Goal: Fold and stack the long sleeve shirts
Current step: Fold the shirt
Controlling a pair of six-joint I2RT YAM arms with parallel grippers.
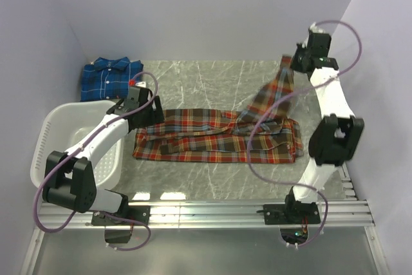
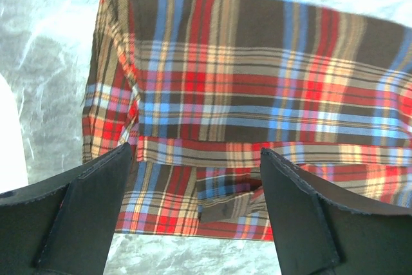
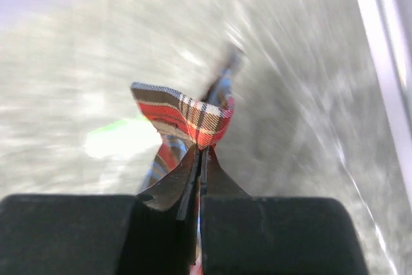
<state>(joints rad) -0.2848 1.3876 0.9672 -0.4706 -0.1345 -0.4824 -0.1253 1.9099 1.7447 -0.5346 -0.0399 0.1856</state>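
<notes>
1. Red shirt (image 1: 206, 140) lies spread across the middle of the table (image 1: 193, 75), with its right sleeve (image 1: 273, 91) rising toward the far right.
2. Right gripper (image 3: 201, 154) is pinched tight on that sleeve's end, high above the table.
3. Left gripper (image 2: 196, 159) hangs over the shirt's left edge, jaws wide, holding nothing.
4. Blue shirt (image 1: 109, 76) sits folded at the far left, just beyond the basket (image 1: 48, 133).
</notes>
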